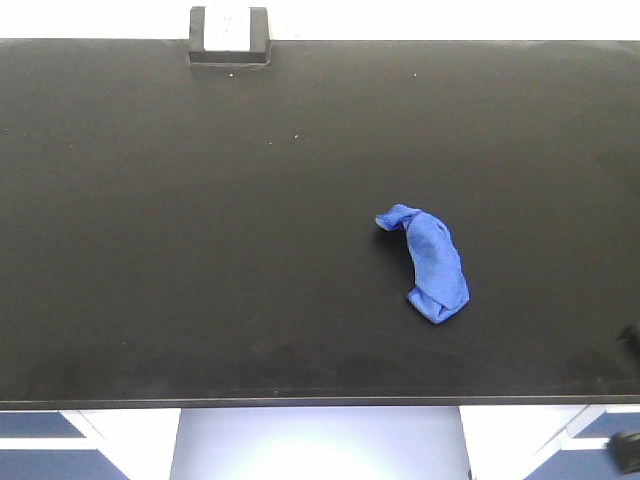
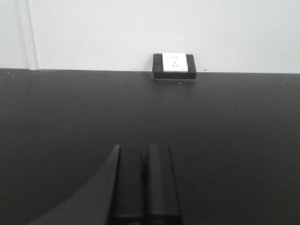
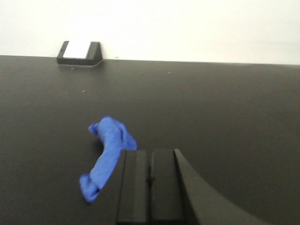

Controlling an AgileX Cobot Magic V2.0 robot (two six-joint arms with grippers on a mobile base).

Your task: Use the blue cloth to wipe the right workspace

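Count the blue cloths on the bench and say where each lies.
1. The blue cloth lies bunched on the black benchtop, right of centre, well forward of the outlet box at the back edge. None appears hidden.

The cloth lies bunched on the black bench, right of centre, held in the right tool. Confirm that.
Not quite. The cloth lies bunched on the bench, right of centre, but nothing holds it. The right wrist view shows the right tool shut and empty, beside the cloth rather than gripping it.
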